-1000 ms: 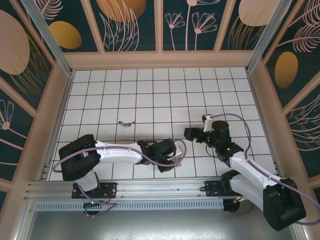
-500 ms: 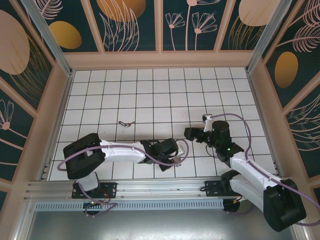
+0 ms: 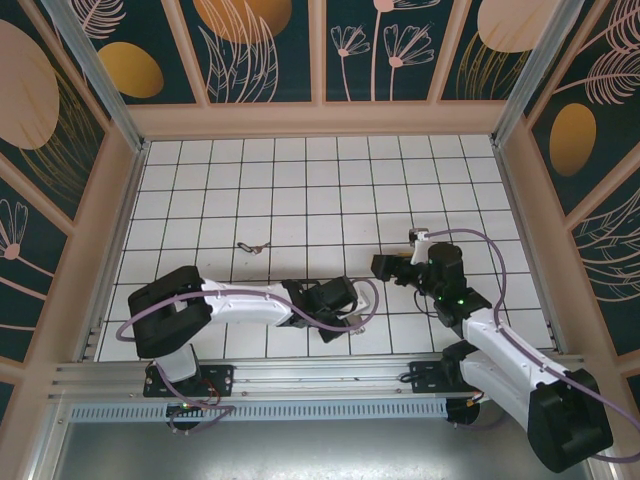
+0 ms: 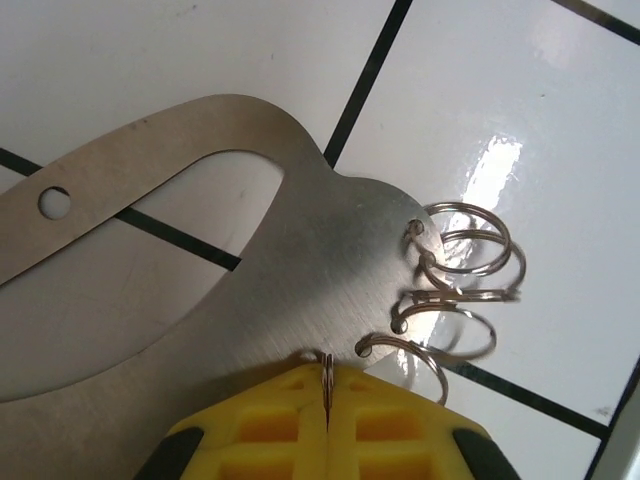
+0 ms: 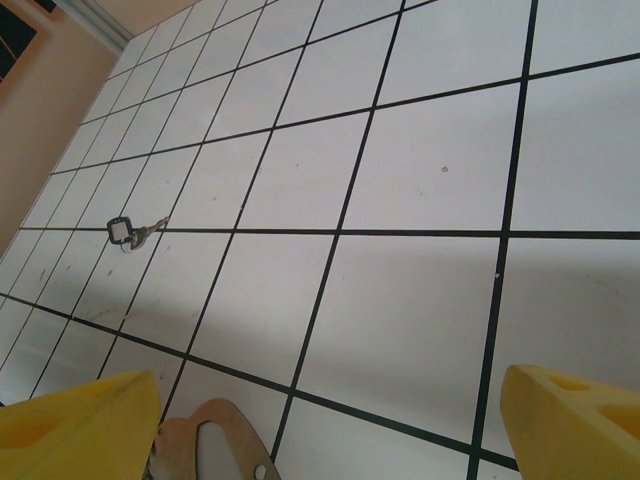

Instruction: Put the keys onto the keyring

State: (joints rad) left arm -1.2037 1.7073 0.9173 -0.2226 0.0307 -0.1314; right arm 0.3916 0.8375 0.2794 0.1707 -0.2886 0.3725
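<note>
The keyring (image 4: 330, 270) is a flat grey metal oval loop lying on the tiles, with several thin wire rings (image 4: 470, 245) hooked through holes in its end. My left gripper (image 4: 326, 372) is shut on one small ring at the loop's edge, its yellow fingers (image 4: 270, 425) pressed together. In the top view the left gripper (image 3: 350, 316) sits low at the near centre. The keys (image 3: 252, 246) lie far to its left; the right wrist view shows them as a small bunch (image 5: 128, 232). My right gripper (image 5: 325, 405) is open above bare tile, with the keyring's edge (image 5: 215, 440) by its left finger.
The floor is white tile with black grout, walled by beige rails and patterned panels (image 3: 320, 50). Purple cables (image 3: 300, 322) loop along both arms. The right arm (image 3: 470, 320) reaches in from the near right.
My left gripper has closed onto the small ring of the keyring. The right arm's wrist has shifted slightly to the right; its jaws stayed open.
</note>
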